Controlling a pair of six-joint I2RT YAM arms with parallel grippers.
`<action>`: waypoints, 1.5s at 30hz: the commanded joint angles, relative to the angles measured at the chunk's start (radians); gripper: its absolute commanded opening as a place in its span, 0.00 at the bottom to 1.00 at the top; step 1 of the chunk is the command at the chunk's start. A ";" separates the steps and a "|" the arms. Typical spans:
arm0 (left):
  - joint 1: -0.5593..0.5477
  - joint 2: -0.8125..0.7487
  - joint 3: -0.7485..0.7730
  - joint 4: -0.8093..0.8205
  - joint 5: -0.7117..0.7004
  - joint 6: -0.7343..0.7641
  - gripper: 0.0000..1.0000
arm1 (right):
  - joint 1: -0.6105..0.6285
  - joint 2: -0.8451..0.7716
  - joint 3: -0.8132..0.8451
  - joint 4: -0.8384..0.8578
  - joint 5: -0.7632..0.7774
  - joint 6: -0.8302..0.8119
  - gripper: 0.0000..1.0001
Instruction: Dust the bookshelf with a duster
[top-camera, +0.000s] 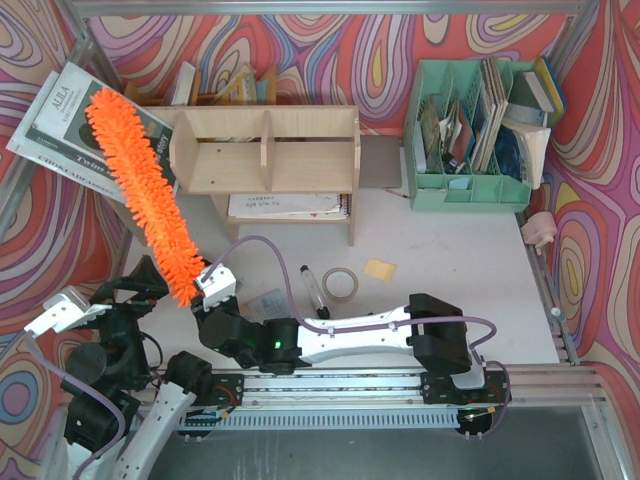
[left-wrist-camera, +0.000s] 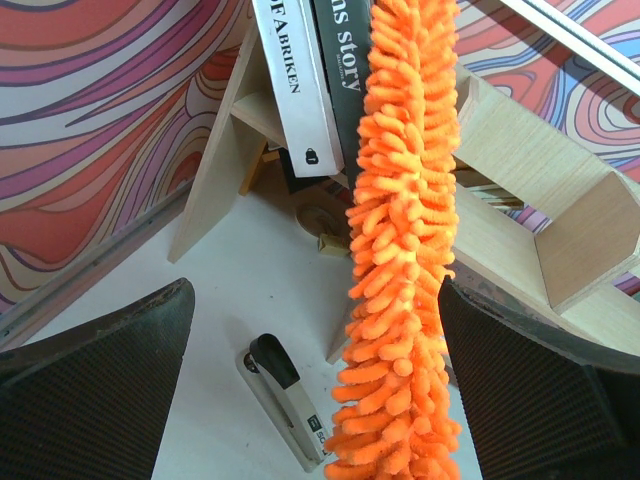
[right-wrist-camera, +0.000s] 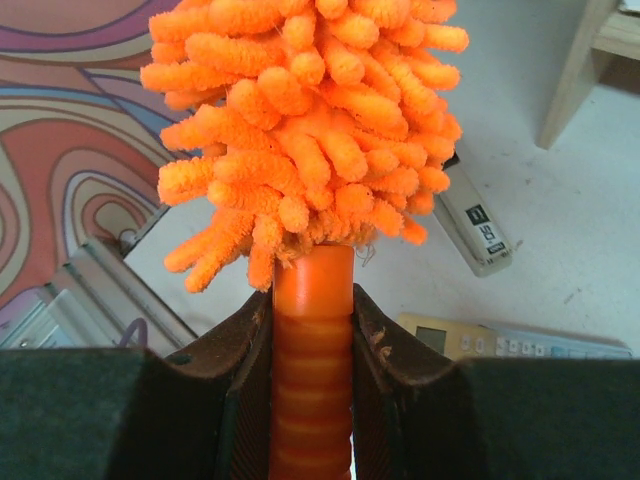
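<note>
Nearest me, my right gripper (right-wrist-camera: 312, 335) is clamped shut around the handle of the duster (top-camera: 140, 180). My left gripper (top-camera: 62, 308) gapes wide, holding nothing. The duster's shaggy head slants away and leftward. The bookshelf (top-camera: 265, 150) stands just right of it, so I judge the sweep goes right.

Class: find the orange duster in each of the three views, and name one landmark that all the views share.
Top external: duster slants from upper left down to the right gripper.
Left wrist: duster runs down the middle, between the open left gripper's fingers.
Right wrist: duster fills the centre, handle clamped by the right gripper.
Shared landmark: bookshelf, top centre; upper right; top right corner.
</note>
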 joint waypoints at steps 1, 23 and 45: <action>0.007 -0.006 -0.009 0.018 0.009 -0.007 0.98 | -0.008 0.002 0.019 -0.099 0.092 0.106 0.00; 0.006 -0.006 -0.011 0.015 0.001 -0.017 0.98 | 0.017 -0.123 0.382 -0.541 0.269 -0.256 0.00; 0.006 0.003 -0.013 0.020 0.018 -0.020 0.98 | -0.079 -0.083 0.509 -0.920 0.214 -0.239 0.00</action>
